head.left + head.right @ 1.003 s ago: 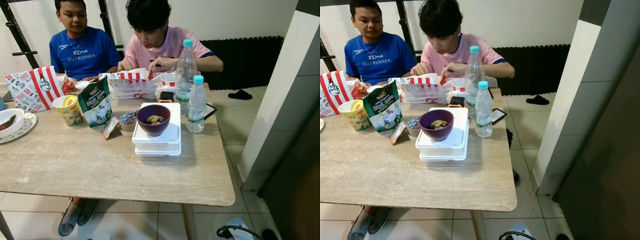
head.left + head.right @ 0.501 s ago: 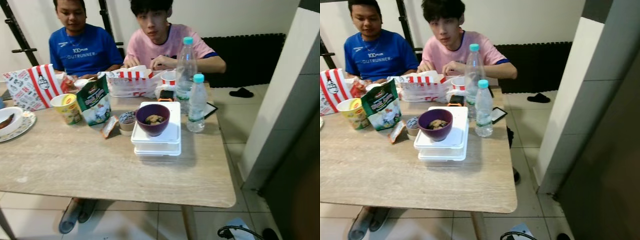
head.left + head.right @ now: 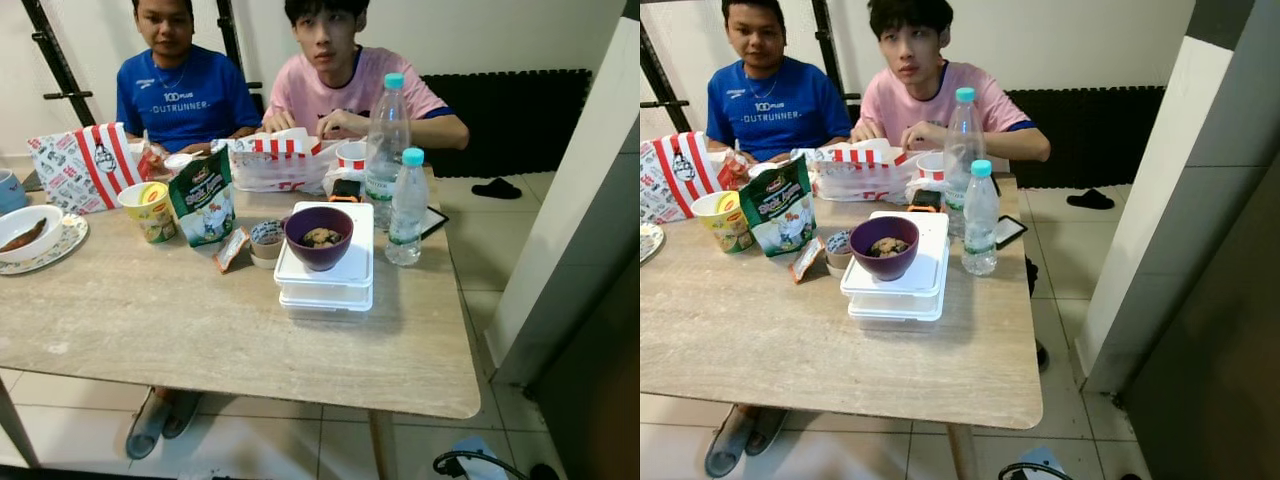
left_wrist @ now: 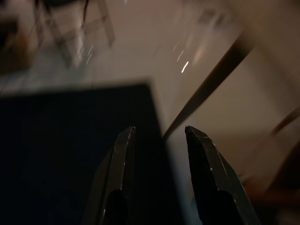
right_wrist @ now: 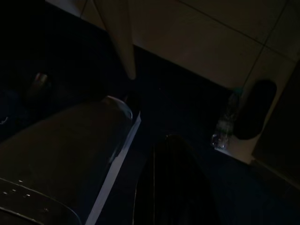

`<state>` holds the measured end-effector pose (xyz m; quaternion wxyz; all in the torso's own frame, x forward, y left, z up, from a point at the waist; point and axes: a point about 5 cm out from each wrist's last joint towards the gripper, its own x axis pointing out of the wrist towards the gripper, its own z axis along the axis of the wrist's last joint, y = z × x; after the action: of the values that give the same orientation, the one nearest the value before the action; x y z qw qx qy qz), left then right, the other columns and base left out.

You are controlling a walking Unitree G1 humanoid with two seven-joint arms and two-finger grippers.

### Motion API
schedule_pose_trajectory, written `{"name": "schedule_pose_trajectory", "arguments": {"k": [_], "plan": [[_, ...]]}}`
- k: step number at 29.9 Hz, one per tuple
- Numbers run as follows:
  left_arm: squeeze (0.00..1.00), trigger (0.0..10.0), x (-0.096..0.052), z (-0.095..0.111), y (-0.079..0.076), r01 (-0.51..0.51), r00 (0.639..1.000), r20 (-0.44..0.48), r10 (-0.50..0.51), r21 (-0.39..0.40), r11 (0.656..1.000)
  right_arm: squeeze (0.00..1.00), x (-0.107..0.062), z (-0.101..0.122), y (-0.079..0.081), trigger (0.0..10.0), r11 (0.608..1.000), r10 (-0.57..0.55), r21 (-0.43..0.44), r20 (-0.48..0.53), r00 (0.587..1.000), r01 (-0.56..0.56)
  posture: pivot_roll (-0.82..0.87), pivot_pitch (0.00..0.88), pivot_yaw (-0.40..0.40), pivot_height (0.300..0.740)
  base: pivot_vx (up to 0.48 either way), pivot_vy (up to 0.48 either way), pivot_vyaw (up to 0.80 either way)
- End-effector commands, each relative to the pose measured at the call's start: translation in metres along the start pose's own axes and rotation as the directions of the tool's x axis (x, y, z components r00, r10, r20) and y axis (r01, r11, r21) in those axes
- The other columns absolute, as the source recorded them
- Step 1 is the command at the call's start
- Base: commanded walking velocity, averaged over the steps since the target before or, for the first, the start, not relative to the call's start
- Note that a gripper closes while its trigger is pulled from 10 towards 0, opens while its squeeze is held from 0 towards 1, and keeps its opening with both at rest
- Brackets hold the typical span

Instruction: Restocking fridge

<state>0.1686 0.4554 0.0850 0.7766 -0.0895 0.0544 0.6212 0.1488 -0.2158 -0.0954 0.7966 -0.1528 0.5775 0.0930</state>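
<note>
A purple bowl (image 3: 319, 236) of food sits on two stacked white lidded containers (image 3: 325, 288) near the right end of the wooden table (image 3: 200, 330). Right of the stack stand a small water bottle (image 3: 406, 207) and, behind it, a taller one (image 3: 387, 130). My left gripper (image 4: 159, 136) hangs low and open, with nothing between its fingers. In the dark right wrist view, my right gripper (image 5: 171, 140) hangs shut above the floor, near a table leg (image 5: 119, 37).
Two seated people, one in blue (image 3: 175, 90) and one in pink (image 3: 345, 85), face me across the table. A green snack bag (image 3: 203, 197), noodle cup (image 3: 147, 211), small cup (image 3: 267, 240), takeaway bags (image 3: 80, 165) and a plate (image 3: 55, 245) crowd the left. A white pillar (image 3: 570, 220) stands right.
The person in pink has lifted their head from the food. The whole picture has shifted slightly, so the camera moved; the things on the table stay put.
</note>
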Motion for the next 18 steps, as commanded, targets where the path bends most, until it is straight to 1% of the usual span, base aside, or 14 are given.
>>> {"name": "schedule_pose_trajectory", "arguments": {"k": [1,2,3,4,5,6,7,9,10,12,13,14,17,18], "plan": [[0.0,10.0,0.005,0.037,-0.02,0.076,0.986,0.145,-0.08,0.035,0.997,0.0,0.0,0.002,0.001,10.0,1.0,0.002,-0.006,0.005,1.0,-0.002,0.01,0.0,0.045,0.74,0.0,0.0,0.0],[0.0,10.0,0.004,0.048,-0.03,0.115,0.974,0.19,-0.121,0.044,0.992,0.0,0.0,0.002,0.001,10.0,1.0,0.003,-0.006,0.005,1.0,-0.003,0.01,0.0,0.045,0.74,0.0,0.0,0.0],[0.0,10.0,0.004,0.048,-0.03,0.115,0.974,0.19,-0.121,0.044,0.992,0.0,0.0,0.002,0.001,10.0,1.0,0.003,-0.006,0.005,1.0,-0.003,0.01,0.0,0.045,0.74,0.0,0.0,0.0],[0.0,10.0,0.003,0.059,-0.04,0.163,0.959,0.229,-0.165,0.028,0.986,0.0,0.0,0.002,0.001,10.0,1.0,0.004,-0.006,0.005,1.0,-0.004,0.01,0.0,0.045,0.74,0.0,0.0,0.0],[0.0,10.0,-0.001,0.074,-0.059,0.256,0.93,0.276,-0.241,-0.017,0.967,0.0,0.0,0.002,0.001,10.0,1.0,0.005,-0.006,0.005,1.0,-0.005,0.01,0.0,0.045,0.74,0.0,0.0,0.0],[0.0,10.0,-0.004,0.08,-0.069,0.305,0.913,0.294,-0.282,-0.032,0.952,0.0,0.0,0.002,0.001,10.0,1.0,0.005,-0.006,0.005,1.0,-0.005,0.01,0.0,0.047,0.74,0.0,0.0,0.0],[0.0,10.0,-0.004,0.08,-0.069,0.305,0.913,0.294,-0.282,-0.032,0.952,0.0,0.0,0.002,0.001,10.0,1.0,0.005,-0.006,0.005,1.0,-0.005,0.01,0.0,0.047,0.74,0.0,0.0,0.0],[0.0,10.0,-0.009,0.085,-0.082,0.385,0.882,0.313,-0.351,-0.05,0.922,0.0,0.0,0.002,0.001,10.0,1.0,0.005,-0.005,0.005,1.0,-0.005,0.01,0.0,0.047,0.74,0.0,0.0,0.0],[0.0,10.0,-0.014,0.086,-0.093,0.445,0.854,0.324,-0.408,-0.048,0.894,0.0,0.0,0.002,0.001,10.0,1.0,0.005,-0.005,0.005,1.0,-0.005,0.01,0.0,0.047,0.74,0.0,0.0,0.0],[0.0,10.0,-0.02,0.088,-0.104,0.504,0.821,0.334,-0.463,-0.042,0.863,0.0,0.0,0.002,0.001,10.0,1.0,0.005,-0.005,0.005,1.0,-0.005,0.01,0.0,0.047,0.74,0.0,0.0,0.0],[0.0,10.0,-0.03,0.089,-0.12,0.604,0.754,0.347,-0.558,-0.029,0.797,0.0,0.0,0.002,0.001,10.0,1.0,0.005,-0.004,0.005,1.0,-0.005,0.01,0.0,0.047,0.74,0.0,0.0,0.0],[0.0,10.0,-0.03,0.089,-0.12,0.604,0.754,0.347,-0.558,-0.029,0.797,0.0,0.0,0.002,0.001,10.0,1.0,0.005,-0.004,0.005,1.0,-0.005,0.01,0.0,0.047,0.74,0.0,0.0,0.0],[0.0,10.0,-0.052,0.091,-0.151,0.772,0.592,0.367,-0.718,-0.003,0.636,0.0,0.0,0.002,0.002,10.0,1.0,0.005,-0.003,0.004,1.0,-0.005,0.01,0.0,0.045,0.74,0.0,0.0,0.0],[0.0,10.0,-0.052,0.091,-0.151,0.772,0.592,0.367,-0.718,-0.003,0.636,0.0,0.0,0.002,0.002,10.0,1.0,0.005,-0.003,0.004,1.0,-0.005,0.01,0.0,0.045,0.74,0.0,0.0,0.0]]}}
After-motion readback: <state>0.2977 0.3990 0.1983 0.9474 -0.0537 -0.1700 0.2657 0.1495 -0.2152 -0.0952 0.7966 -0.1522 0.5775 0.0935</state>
